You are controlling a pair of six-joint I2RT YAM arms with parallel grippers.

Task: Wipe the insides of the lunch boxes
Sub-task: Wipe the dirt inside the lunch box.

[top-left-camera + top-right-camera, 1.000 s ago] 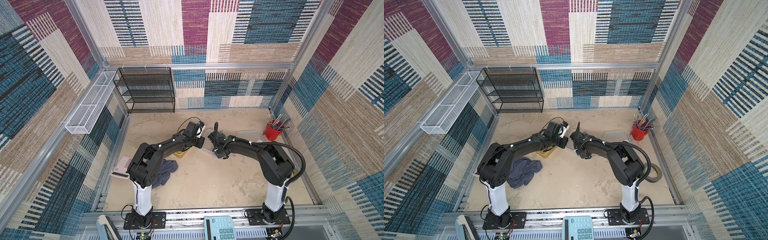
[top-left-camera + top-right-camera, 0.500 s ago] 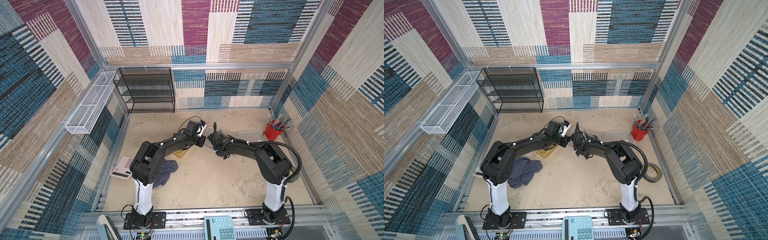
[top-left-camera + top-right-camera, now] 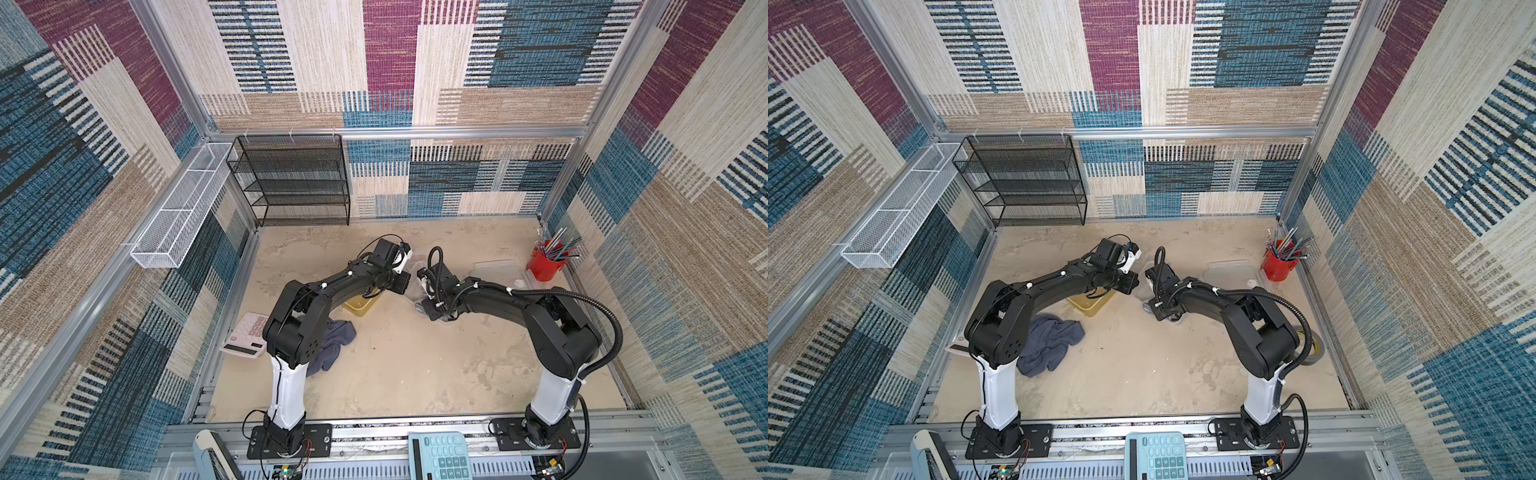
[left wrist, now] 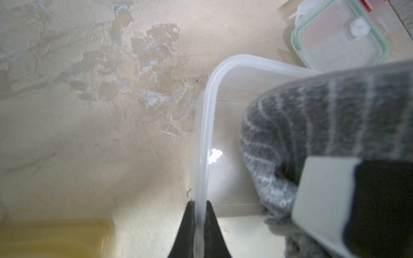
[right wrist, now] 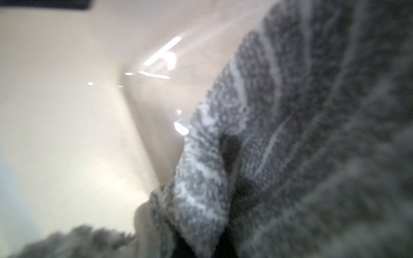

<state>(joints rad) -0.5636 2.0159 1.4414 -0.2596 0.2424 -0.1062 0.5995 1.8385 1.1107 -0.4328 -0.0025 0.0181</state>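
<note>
Moving briskly: right gripper [image 3: 432,305], clamped on grey white-striped cloth [image 4: 312,125] inside the frosted colourless round-cornered plastic lunch box [image 4: 205,125]; left gripper [image 4: 199,205] pinches that box's wall. Risk: cloth drag could pull the wall from the pinch, skidding the box. Box: mid-table, beside amber translucent lunch box [image 3: 359,305]; lidless, glossy.

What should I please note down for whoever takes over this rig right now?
Left gripper: shut on the wall of the clear lunch box, steadying it.
Right gripper: shut on the striped cloth, which is inside that box.
Amber lunch box: stands nearby, apart from the clear one. A lid lies off to the side.
Done: wiping of the clear box is under way.
Left: finish it. Whether the amber box has been wiped cannot be told, so wipe it too.
</note>
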